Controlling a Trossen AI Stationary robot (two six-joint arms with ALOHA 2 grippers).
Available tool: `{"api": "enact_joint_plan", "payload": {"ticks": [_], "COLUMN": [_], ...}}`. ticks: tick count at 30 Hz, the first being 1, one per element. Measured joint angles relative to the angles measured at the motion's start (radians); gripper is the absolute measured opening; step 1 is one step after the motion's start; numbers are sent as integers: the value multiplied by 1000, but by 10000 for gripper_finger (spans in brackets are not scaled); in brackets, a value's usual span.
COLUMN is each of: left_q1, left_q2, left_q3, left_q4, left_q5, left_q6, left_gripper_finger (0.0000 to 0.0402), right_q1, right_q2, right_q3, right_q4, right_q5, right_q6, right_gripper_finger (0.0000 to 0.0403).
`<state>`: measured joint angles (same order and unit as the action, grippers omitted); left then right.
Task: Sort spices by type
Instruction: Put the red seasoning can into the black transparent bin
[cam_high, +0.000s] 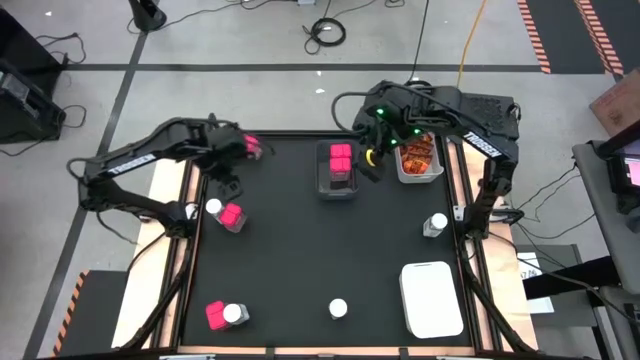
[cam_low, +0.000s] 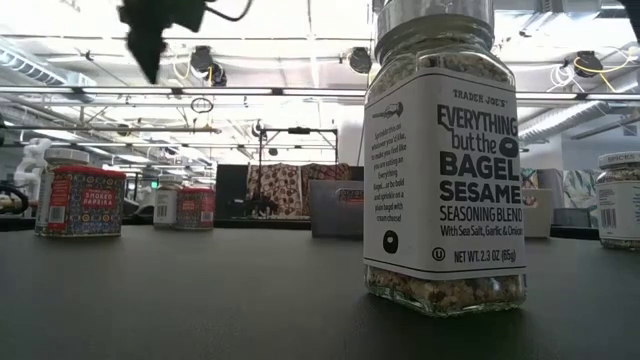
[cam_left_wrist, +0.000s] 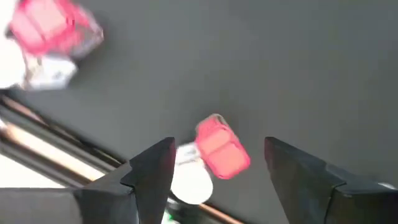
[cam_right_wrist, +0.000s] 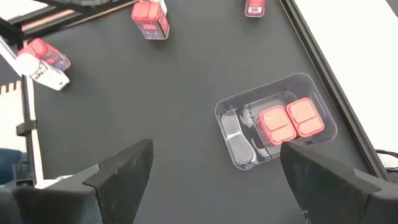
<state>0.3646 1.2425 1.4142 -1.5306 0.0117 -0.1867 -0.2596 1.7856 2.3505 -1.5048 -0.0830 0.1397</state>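
Two pink packs (cam_high: 340, 158) lie in a clear tray (cam_right_wrist: 233, 152) at the far middle. Orange-red sachets (cam_high: 418, 155) fill a bin to its right. Loose on the table are a pink pack (cam_high: 232, 217) beside a white-lidded jar (cam_high: 214, 208), another such pair (cam_high: 225, 314) at the near left, and a pink pack (cam_high: 251, 147) at the far left. My left gripper (cam_left_wrist: 217, 146) hangs open high above the first pair, pointing down. My right gripper (cam_right_wrist: 214, 149) is open above the table, between the tray and the sachet bin.
A white bin (cam_high: 432, 298) stands at the near right. One jar (cam_high: 338, 308) stands at the near middle, close before the low camera (cam_low: 445, 160). Another jar (cam_high: 435, 225) stands at the right edge. The table's middle is bare black mat (cam_high: 320, 250).
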Motion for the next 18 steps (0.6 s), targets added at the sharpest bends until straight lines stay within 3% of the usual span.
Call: {"api": "enact_joint_plan", "payload": {"ticks": [5,11,18], "left_q1": [12,33,31], "left_q2": [-85,-87,-51], "left_q3": [-115,-260,-375], "left_q4": [8,166,166], "left_q5": [-13,-16,5], "left_q6": [-243,-252,-224], "left_gripper_finger": [249,249,249], "right_q1": [0,0,0], "right_q2": [15,22,22], "right_q3": [0,0,0], "right_q4": [11,42,43], "right_q5": [-2,-69,-80], "right_q6": [-3,-8,9], "right_gripper_finger": [345,345,345]}}
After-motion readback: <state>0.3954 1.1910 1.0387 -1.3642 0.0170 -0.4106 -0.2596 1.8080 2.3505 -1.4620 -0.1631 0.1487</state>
